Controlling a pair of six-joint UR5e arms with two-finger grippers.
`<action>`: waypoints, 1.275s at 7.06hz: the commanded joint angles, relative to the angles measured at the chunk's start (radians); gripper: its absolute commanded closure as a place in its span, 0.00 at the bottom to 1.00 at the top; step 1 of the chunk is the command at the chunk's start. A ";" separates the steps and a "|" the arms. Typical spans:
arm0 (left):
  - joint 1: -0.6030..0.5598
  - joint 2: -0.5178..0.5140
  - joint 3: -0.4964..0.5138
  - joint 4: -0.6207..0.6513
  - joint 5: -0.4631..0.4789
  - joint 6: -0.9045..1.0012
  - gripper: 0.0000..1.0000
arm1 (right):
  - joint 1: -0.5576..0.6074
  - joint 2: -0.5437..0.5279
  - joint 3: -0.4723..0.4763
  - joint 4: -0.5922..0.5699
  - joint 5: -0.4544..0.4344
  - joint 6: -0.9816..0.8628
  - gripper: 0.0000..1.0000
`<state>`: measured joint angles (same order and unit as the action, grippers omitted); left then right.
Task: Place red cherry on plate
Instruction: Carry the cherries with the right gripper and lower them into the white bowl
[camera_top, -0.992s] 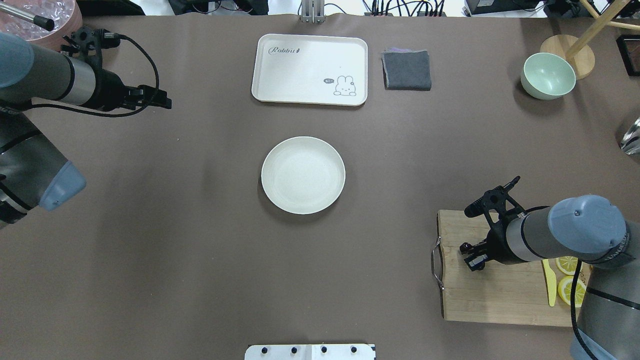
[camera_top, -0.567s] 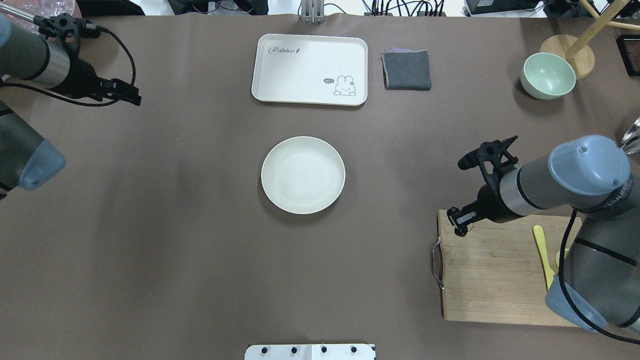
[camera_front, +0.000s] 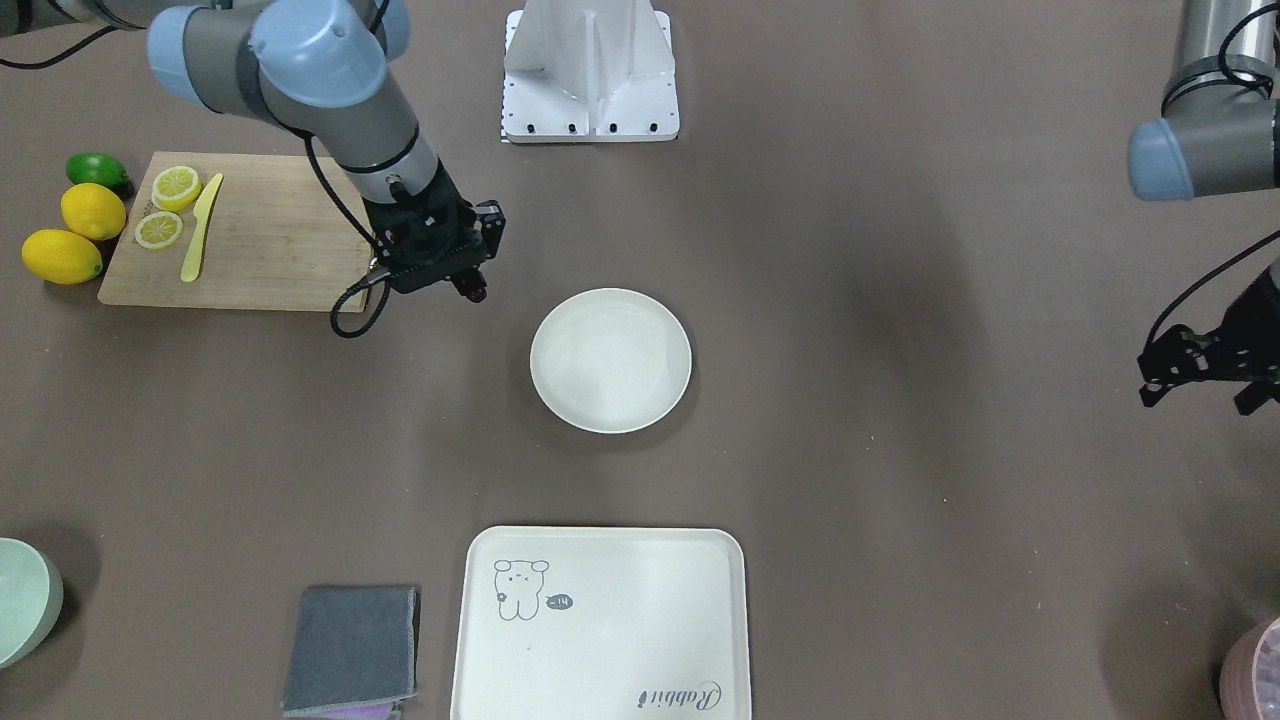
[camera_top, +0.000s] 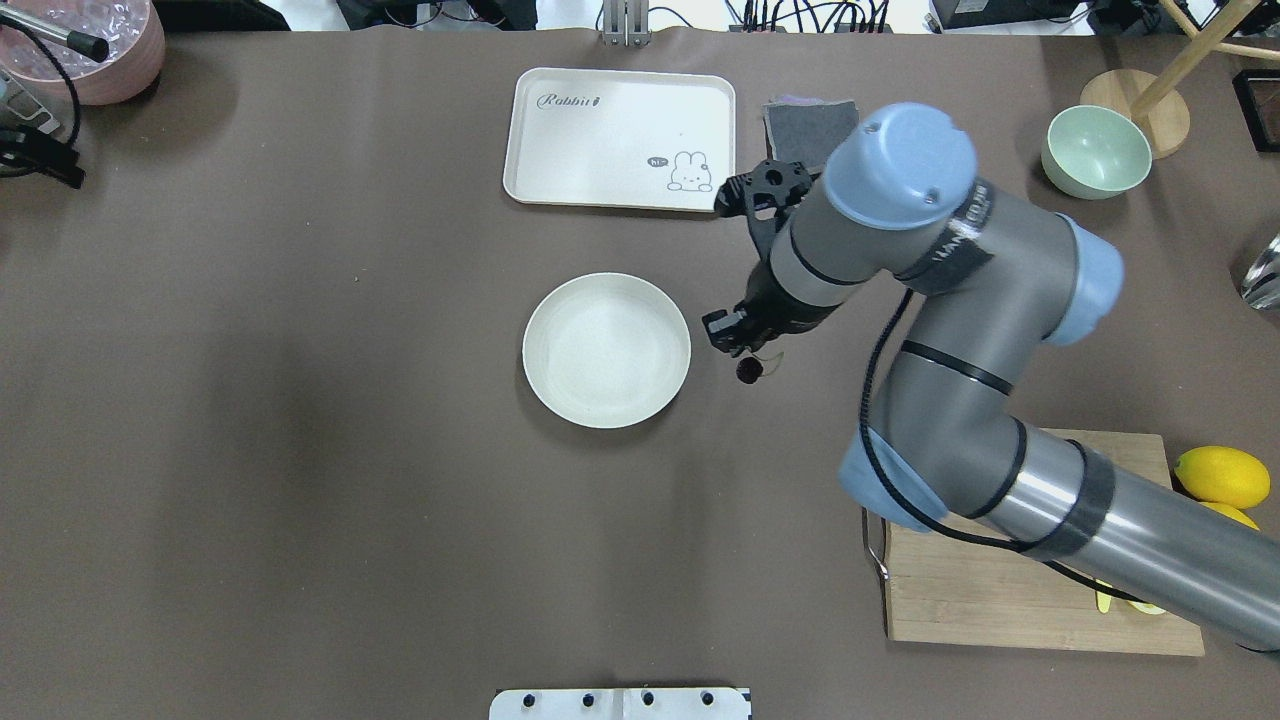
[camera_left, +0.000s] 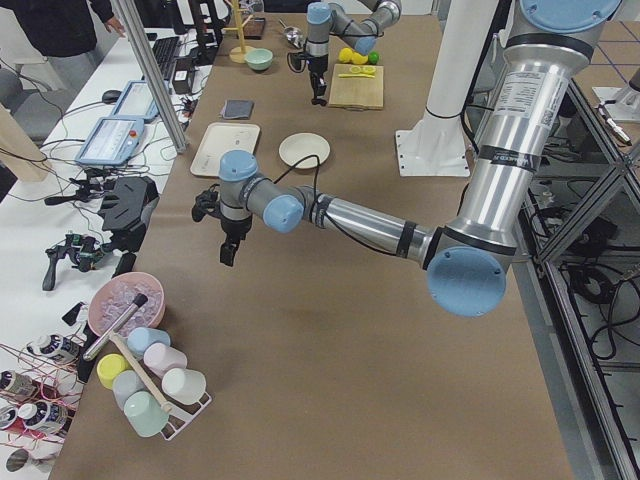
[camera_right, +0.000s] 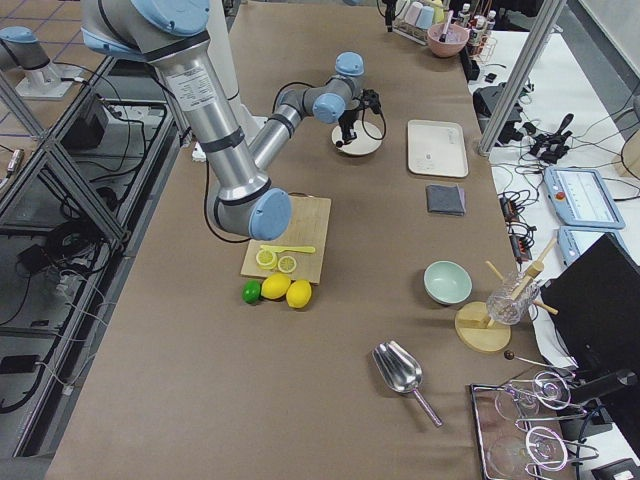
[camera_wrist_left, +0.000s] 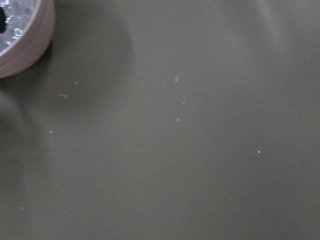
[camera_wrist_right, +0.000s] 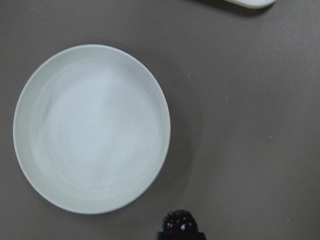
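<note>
The round cream plate (camera_top: 606, 350) lies bare at the table's middle, and shows again in the front-facing view (camera_front: 610, 360) and the right wrist view (camera_wrist_right: 91, 127). My right gripper (camera_top: 732, 337) hovers just past the plate's right rim, shut on the red cherry (camera_top: 748, 371), which shows below it as a dark glossy blob (camera_wrist_right: 181, 223). From the front, this gripper (camera_front: 472, 292) sits up and left of the plate. My left gripper (camera_top: 70, 177) is at the far left table edge and is wide open with nothing in it.
A rectangular cream tray (camera_top: 620, 138) and a folded grey cloth (camera_front: 350, 648) lie beyond the plate. The wooden cutting board (camera_front: 250, 232) carries lemon slices and a yellow knife, with lemons (camera_front: 62, 255) beside it. A pale green bowl (camera_top: 1096, 152) stands far right, a pink bowl (camera_top: 90, 45) far left.
My right arm swung from the cutting board up and left to the plate's right rim, with the cherry held in it. The left arm drew back to the table's left edge.
</note>
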<state>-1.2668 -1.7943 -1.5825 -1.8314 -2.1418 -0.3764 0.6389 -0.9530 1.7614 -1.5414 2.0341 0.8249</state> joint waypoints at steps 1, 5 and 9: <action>-0.138 0.082 0.012 0.015 -0.007 0.147 0.02 | -0.047 0.149 -0.208 0.071 -0.075 0.058 1.00; -0.189 0.133 0.010 0.017 -0.007 0.174 0.02 | -0.111 0.181 -0.353 0.279 -0.129 0.209 0.08; -0.219 0.161 0.004 0.015 -0.009 0.186 0.02 | -0.052 0.264 -0.300 0.051 -0.097 0.267 0.00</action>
<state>-1.4719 -1.6392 -1.5778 -1.8158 -2.1504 -0.1923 0.5506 -0.7103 1.4251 -1.3825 1.9138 1.0890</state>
